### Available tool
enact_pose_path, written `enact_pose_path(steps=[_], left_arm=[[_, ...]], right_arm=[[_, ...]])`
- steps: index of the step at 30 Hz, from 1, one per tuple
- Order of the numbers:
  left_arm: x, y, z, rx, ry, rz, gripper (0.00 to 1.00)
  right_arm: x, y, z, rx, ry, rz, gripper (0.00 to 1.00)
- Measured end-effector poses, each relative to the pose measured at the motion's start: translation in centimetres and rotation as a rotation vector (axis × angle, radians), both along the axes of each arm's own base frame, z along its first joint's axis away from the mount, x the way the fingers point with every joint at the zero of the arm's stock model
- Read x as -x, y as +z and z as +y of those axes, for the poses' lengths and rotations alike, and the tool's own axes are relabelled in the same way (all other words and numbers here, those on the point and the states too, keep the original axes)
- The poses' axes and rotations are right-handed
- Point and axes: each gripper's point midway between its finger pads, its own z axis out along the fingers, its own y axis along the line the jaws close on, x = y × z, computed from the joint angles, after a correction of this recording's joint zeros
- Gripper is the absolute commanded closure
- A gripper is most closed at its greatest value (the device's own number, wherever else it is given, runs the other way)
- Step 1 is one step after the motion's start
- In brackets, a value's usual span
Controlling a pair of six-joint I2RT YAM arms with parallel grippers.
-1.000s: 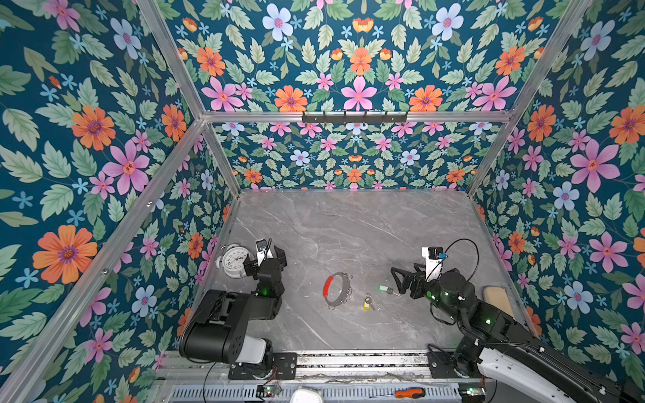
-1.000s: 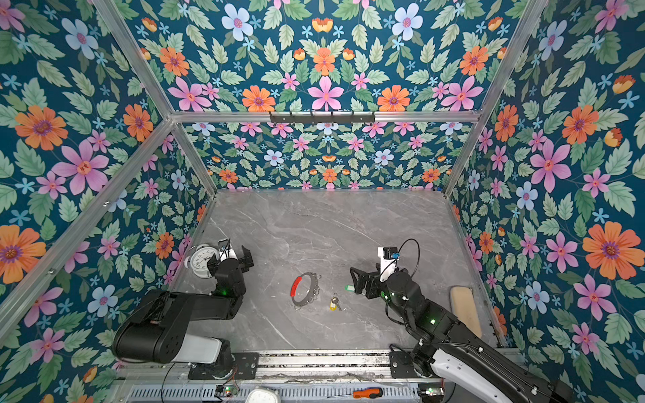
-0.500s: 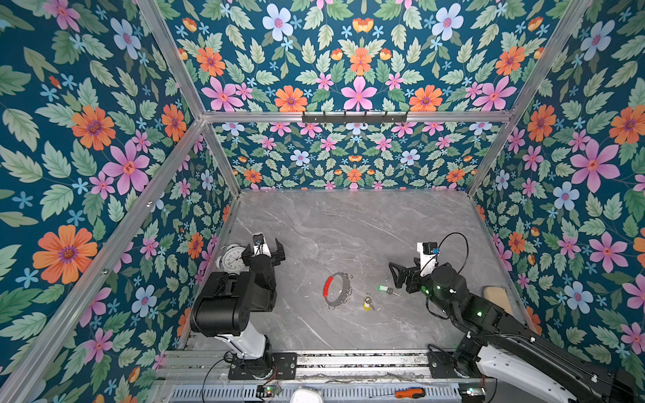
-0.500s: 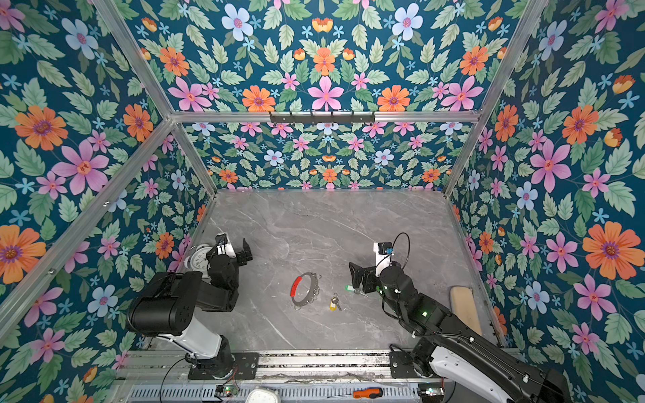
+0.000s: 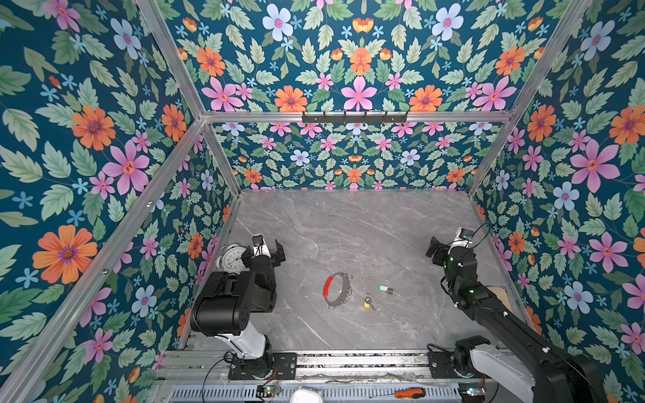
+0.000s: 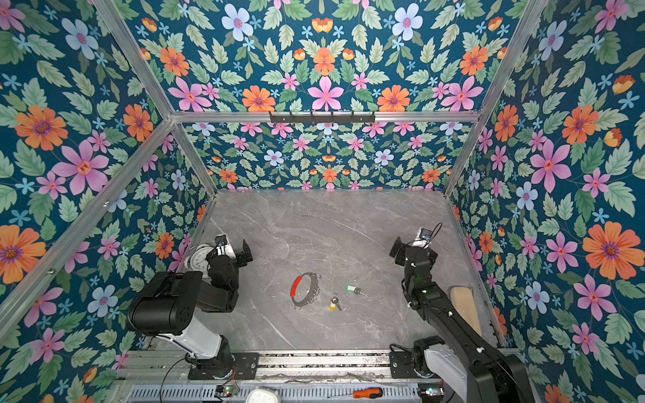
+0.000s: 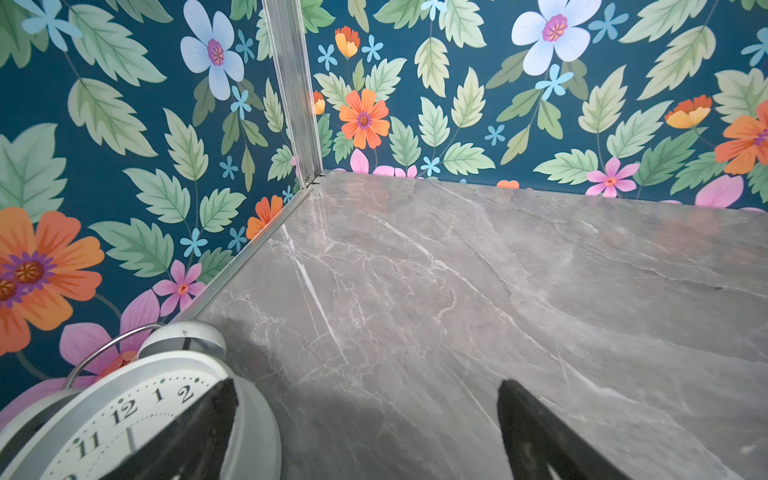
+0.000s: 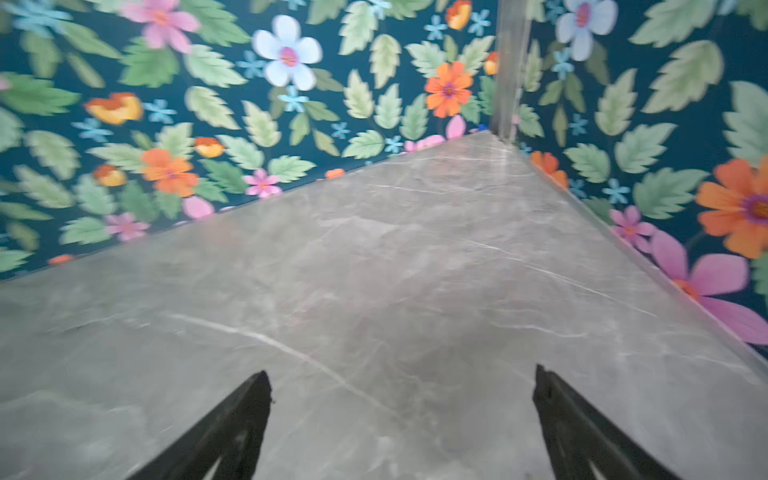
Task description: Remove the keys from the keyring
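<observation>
In both top views the keyring (image 5: 336, 290) lies near the front middle of the table (image 5: 349, 226), with the green key (image 5: 384, 289) and the yellow key (image 5: 367, 304) loose just beside it. The left wrist view shows the left gripper (image 7: 365, 415) spread wide and empty, by the alarm clock (image 7: 124, 415). The right wrist view shows the right gripper (image 8: 401, 415) wide and empty.

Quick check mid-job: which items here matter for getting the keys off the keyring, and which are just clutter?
Job items:
keyring
green-headed key
yellow-headed key
Both keys lie apart from the ring.

Lying about:
alarm clock
orange-handled screwdriver
beige pad
</observation>
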Motion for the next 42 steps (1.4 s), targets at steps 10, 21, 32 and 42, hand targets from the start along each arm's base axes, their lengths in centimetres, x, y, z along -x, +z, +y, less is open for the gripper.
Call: enact_pose_path(steps=[10,21,32,42], left_arm=[[0.0,0.0,0.0,0.0,0.0,0.0,0.0],[0.0,0.0,0.0,0.0,0.0,0.0,0.0],[0.0,0.0,0.0,0.0,0.0,0.002,0.0],[0.0,0.0,0.0,0.0,0.0,0.002,0.0]], right_arm=[[-0.8,-6.0,-2.9,0.112,-0.018,0.123,0.01],[-3.2,-7.8,-0.9,0.089,0.173,0.089,0.01],[-3.4,-7.4,-0.5,0.081,0.2,0.064,0.01],[-3.4,-7.4,-0.5,0.08,0.2,0.064,0.01]])
